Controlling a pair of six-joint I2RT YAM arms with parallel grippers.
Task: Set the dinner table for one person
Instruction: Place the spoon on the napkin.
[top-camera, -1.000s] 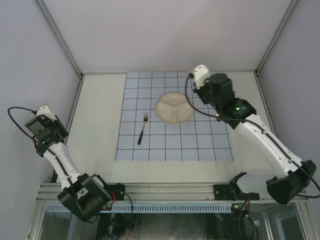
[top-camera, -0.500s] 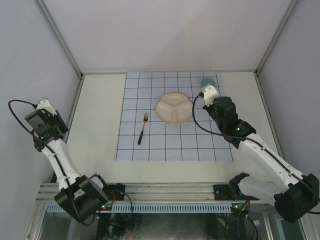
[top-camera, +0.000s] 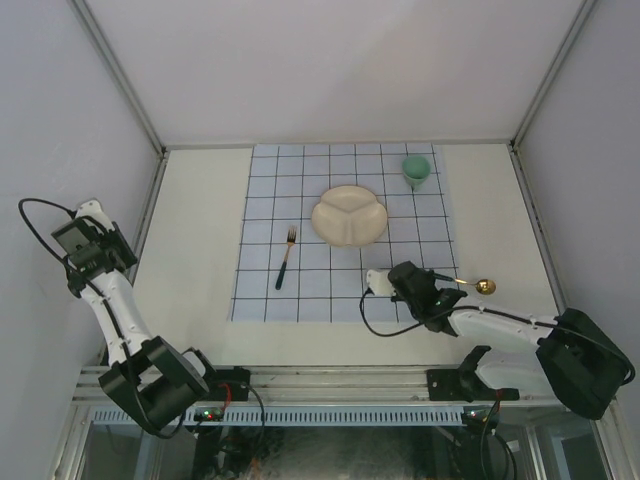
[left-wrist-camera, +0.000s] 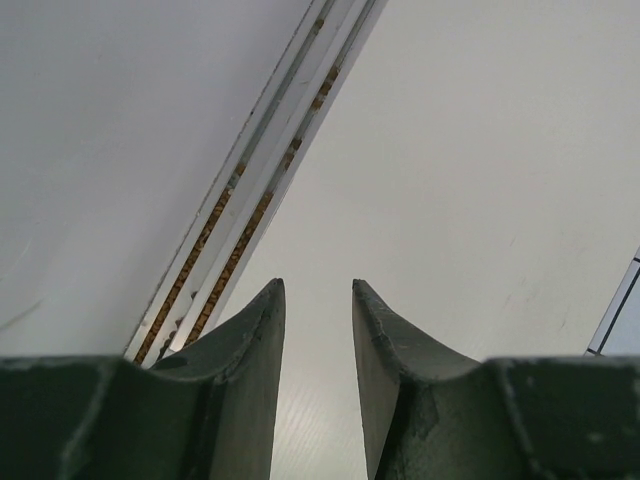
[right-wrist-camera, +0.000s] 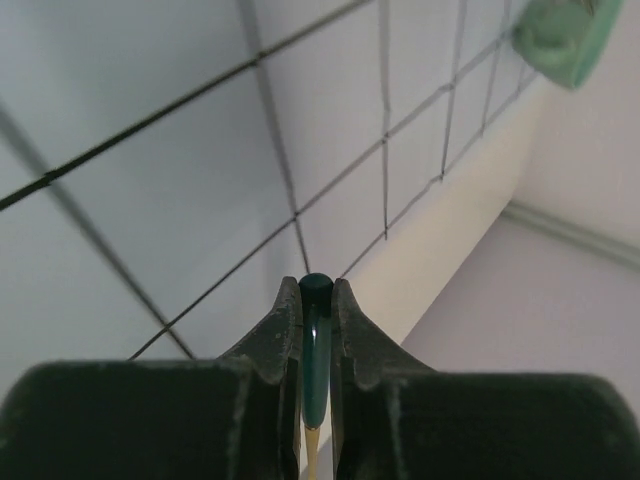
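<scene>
Right hand low, tight on spoon

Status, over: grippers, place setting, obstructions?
Left gripper open, empty. Right gripper shut on green-handled gold spoon, at right edge of gridded pale-blue cloth. Cream divided plate, green-handled fork, mint cup on that cloth, over cream-white dinner table. No obstruction seen.

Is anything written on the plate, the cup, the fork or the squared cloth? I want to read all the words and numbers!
There are no words, numbers or signs to read in any view.
plate: plain cream, no text.
cup: plain green, no text.
fork and spoon: no marks to be seen.
cloth: only dark grid lines.
</scene>
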